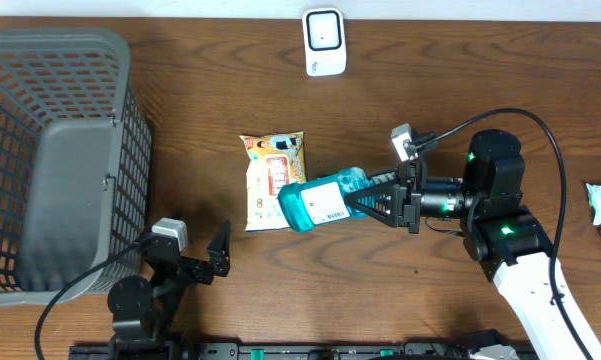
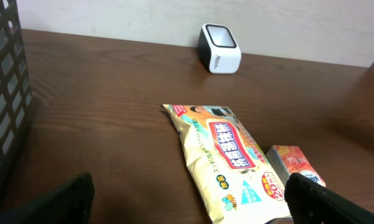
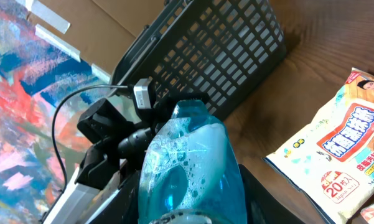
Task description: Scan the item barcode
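The bottle [image 1: 325,203] sits between the right gripper's [image 1: 365,200] fingers, above the snack packet's [image 1: 270,175] edge. The basket [image 1: 55,60] stands well ahead of the fingertips, the scanner [image 1: 324,42] well aside.

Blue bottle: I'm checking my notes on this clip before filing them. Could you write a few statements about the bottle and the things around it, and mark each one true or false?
1. The right gripper is shut on the blue bottle. True.
2. The blue bottle lies in the basket. False: it is outside the basket, held next to the yellow pack.
3. The scanner stands on the table, apart from the bottle. True.
4. The left gripper grips the yellow pack. False: it is open and holds nothing.
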Controlling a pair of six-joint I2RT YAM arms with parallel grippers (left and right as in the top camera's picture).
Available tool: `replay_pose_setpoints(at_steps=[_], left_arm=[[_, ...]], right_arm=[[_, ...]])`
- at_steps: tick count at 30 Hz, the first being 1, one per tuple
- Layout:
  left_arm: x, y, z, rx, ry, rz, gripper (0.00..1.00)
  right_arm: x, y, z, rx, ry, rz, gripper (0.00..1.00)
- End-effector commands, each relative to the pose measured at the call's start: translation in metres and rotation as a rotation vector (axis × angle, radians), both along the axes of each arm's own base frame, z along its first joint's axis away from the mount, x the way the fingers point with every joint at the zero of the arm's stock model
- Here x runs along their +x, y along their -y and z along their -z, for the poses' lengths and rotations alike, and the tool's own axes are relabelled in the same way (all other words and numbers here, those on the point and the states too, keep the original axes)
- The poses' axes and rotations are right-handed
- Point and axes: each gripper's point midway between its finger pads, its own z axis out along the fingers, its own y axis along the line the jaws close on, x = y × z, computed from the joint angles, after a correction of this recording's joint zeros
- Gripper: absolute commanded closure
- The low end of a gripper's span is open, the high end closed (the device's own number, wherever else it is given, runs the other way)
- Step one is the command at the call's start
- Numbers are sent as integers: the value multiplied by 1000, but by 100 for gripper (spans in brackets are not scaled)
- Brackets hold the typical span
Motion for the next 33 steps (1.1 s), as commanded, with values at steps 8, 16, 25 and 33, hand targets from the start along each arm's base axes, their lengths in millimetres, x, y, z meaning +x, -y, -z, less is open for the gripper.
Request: replay_pose_setpoints(at_steps=[8, 16, 25, 33], left_arm=[[0, -1, 12, -6, -33, -8, 2], [0, -1, 12, -6, -33, -8, 2], [0, -1, 12, -6, -33, -8, 2], [0, -1, 12, -6, -32, -8, 2]], right_arm=[[42, 27, 47, -278, 88, 278, 96], [70, 74, 90, -596, 106, 526, 98], [92, 102, 161, -832, -29, 598, 98], [97, 94, 188, -916, -98, 544, 95]])
